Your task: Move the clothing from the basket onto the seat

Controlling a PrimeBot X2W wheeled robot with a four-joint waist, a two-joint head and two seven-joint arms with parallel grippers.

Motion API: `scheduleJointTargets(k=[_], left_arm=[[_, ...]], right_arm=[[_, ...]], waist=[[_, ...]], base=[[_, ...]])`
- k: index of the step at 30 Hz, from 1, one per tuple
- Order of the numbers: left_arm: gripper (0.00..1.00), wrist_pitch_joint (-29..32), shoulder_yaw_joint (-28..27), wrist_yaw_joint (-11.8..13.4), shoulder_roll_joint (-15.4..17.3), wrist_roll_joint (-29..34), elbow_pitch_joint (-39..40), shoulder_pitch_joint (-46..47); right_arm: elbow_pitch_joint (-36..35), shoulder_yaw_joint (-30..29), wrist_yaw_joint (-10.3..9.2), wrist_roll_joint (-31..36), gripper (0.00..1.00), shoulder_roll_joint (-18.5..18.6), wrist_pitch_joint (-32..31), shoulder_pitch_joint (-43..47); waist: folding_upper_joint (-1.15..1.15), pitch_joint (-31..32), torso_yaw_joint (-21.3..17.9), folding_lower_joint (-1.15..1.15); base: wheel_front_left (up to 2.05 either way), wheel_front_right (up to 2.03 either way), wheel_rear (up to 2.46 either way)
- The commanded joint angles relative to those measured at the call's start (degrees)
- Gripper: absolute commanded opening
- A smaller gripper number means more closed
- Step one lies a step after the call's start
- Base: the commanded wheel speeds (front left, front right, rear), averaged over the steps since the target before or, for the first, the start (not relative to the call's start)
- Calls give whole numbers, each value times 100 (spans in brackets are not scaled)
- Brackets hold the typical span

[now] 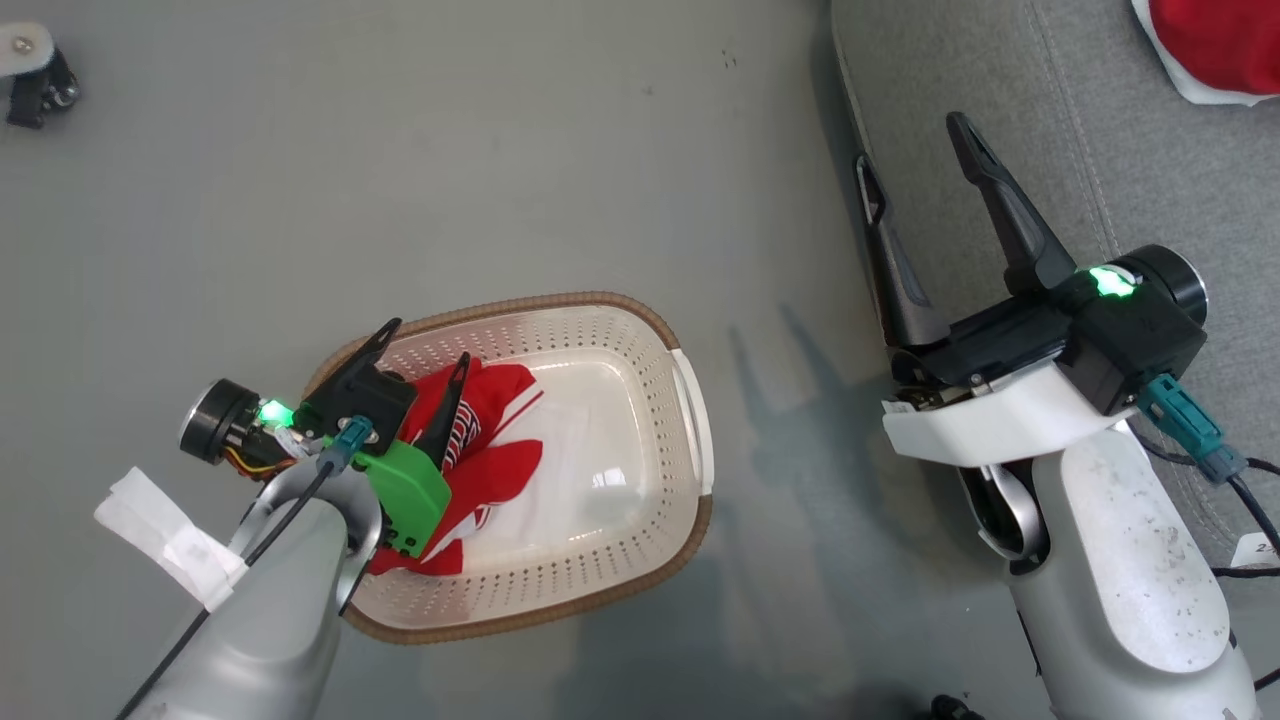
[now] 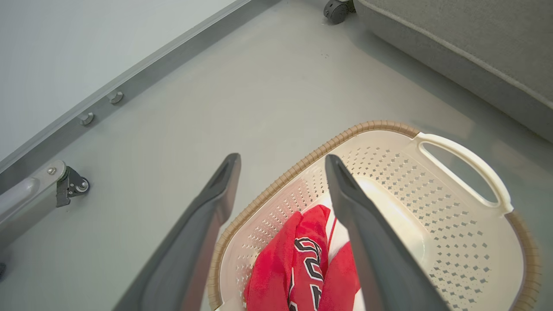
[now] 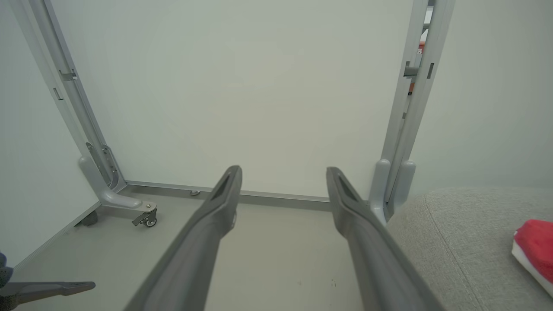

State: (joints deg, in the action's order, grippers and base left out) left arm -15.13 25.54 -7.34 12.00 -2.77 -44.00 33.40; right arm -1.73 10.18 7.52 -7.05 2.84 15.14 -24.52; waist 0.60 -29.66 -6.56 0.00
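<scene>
The basket (image 1: 560,590) is glossy, perforated cream plastic, and its brown rim (image 1: 560,297) has a woven look. The jersey (image 1: 510,470) is soft red cloth. The seat (image 1: 1100,120) is coarse-weave grey fabric. The floor (image 1: 400,150) looks smooth and matt, perhaps painted.

The right forearm (image 1: 1130,560) is pale grey, speckled with dark flecks; the left forearm (image 1: 290,620), the same grey, bears white tape (image 1: 160,535) and a bright green bracket (image 1: 410,490). The left tool (image 1: 430,340) and right tool (image 1: 908,140) each have two long dark fingers (image 1: 1010,215), a glowing green light (image 1: 1110,282) and a teal plug (image 1: 1185,420).
</scene>
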Motion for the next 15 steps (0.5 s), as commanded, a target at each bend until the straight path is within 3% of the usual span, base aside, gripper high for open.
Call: scheduleJointTargets(k=[1,15], left_arm=[[100,-3,39,-21,98,49,-157,188],[100,-3,562,-18,240,328,-1783,978]], right_arm=[[-50,24,-6,-4,100,9,1,-137],[-283,128,-6,-128,100,11,2,-553]], waist=[[-60,-630,-326,0],[-60,-1458,-666,0]], base=[[0,0,0],[0,0,0]])
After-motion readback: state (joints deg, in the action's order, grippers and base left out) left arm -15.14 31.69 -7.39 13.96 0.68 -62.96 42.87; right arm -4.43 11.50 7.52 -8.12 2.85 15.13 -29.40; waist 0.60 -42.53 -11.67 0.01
